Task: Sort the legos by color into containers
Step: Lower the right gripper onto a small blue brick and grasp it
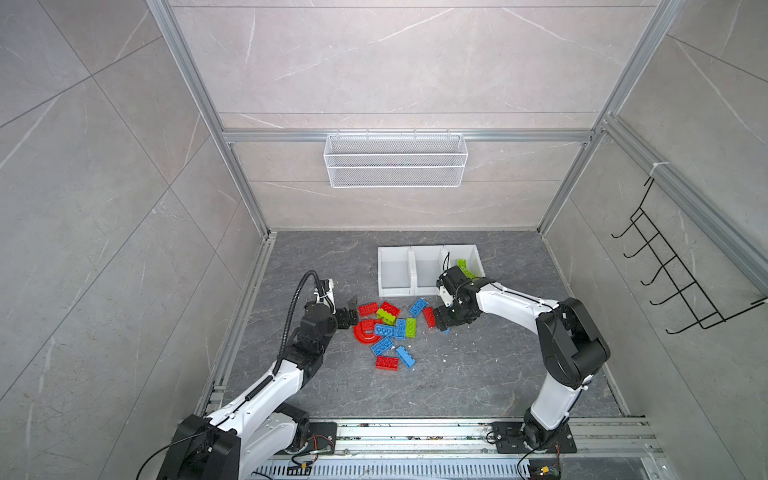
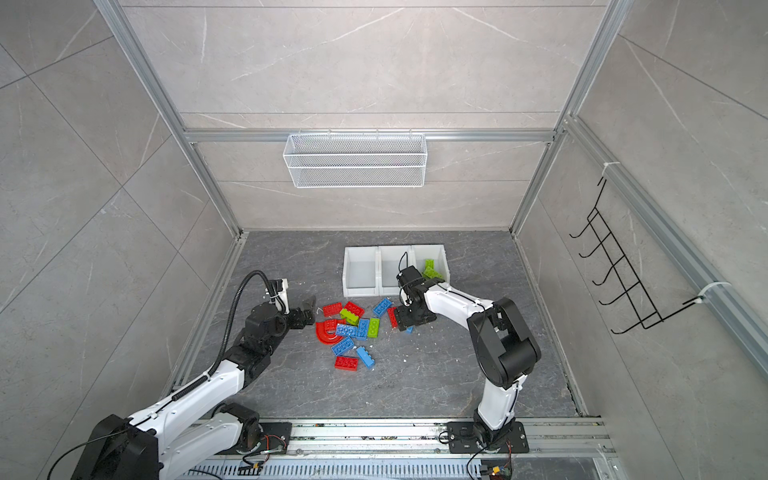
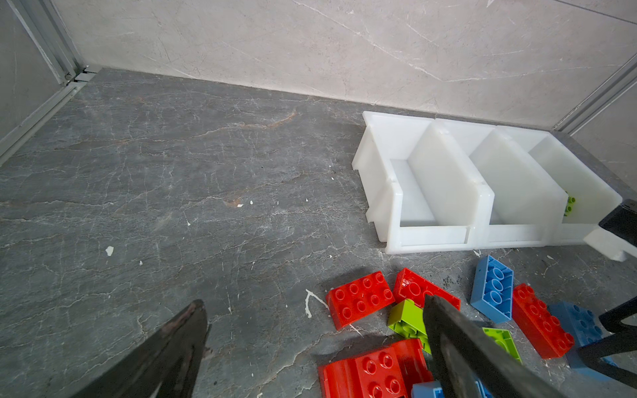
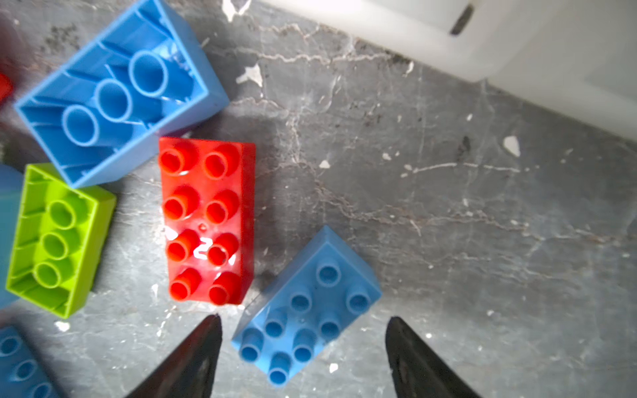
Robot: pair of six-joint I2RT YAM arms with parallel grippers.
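On the surface (image 1: 457, 374), the containers (image 1: 395, 291) stand past the scattered legos (image 1: 390, 328). My right end effector (image 4: 303, 319), nearer, hangs open astride a blue brick (image 4: 306, 306), studs up, long axis skewed across the jaws; left end effector (image 3: 314, 300) gapes empty

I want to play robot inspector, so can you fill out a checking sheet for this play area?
Surface: grey marbled floor.
Job's things: red, blue and green bricks in a loose pile; three joined bins behind it; green bricks in the right-end bin, the other two look empty.
Clutter: white flecks on the floor.
Pincers: left pincer open, empty, beside the pile; right pincer open, jaws either side of a blue brick, not clamped.
Cables: black hose along the left arm; cable looped at the right wrist.
Surroundings: wire basket on the back wall; hook rack on the right wall.
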